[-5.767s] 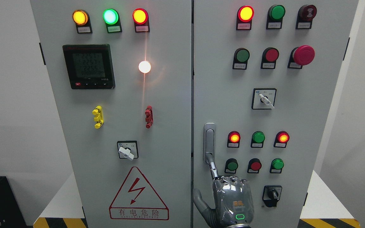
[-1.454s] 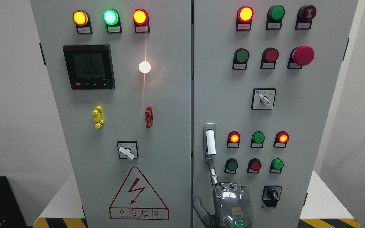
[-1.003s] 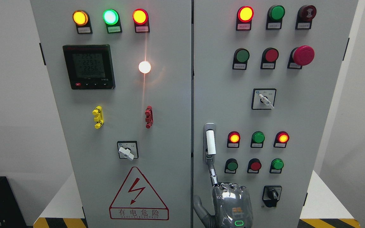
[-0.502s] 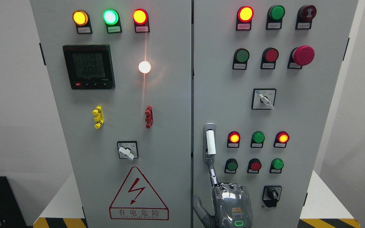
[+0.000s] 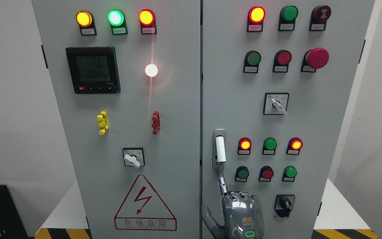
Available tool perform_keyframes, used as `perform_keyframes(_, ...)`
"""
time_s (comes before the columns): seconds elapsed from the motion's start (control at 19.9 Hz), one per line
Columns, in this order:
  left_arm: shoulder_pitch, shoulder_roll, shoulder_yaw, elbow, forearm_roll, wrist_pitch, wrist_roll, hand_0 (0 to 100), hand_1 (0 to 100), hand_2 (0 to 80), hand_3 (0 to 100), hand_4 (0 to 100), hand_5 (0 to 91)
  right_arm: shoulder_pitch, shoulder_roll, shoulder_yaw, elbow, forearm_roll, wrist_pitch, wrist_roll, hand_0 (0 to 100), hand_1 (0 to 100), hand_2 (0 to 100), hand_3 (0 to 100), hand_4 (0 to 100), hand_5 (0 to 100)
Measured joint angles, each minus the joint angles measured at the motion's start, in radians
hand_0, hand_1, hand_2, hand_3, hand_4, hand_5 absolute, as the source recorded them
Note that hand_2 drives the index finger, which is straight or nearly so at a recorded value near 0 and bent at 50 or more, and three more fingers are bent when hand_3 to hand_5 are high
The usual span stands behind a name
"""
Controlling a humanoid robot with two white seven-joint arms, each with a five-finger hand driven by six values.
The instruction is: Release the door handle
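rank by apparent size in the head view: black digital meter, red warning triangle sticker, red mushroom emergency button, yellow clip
1. Red warning triangle sticker, widest and tallest.
2. Black digital meter.
3. Red mushroom emergency button.
4. Yellow clip, clearly smaller than the button in area.

All sit on the same cabinet front.

Only stuff I can actually read: the warning triangle [image 5: 145, 203] low on the left cabinet door says 有电危险 under a red lightning bolt. The digital meter [image 5: 93, 69] shows three rows starting 225-something; the little button labels are too small.
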Motion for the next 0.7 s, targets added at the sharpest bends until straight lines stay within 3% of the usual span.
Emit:
perform_keyframes(0.5, 0.0, 0.0, 0.0, 0.0, 0.0, 0.0, 0.0, 12, 56, 0.0, 0, 0, 0.0, -0.001, -0.001, 0.0, -0.041, 0.001, 0.0, -0.005, 42, 36, 8, 100, 100, 100)
perform_keyframes(0.7, 0.0, 0.0, 0.0, 0.0, 0.0, 0.0, 0.0, 12, 56, 0.0, 0, 0, 0.0, 0.0, -0.001, 0.0, -0.051, 0.0, 0.0, -0.009, 42, 36, 18, 100, 100, 100)
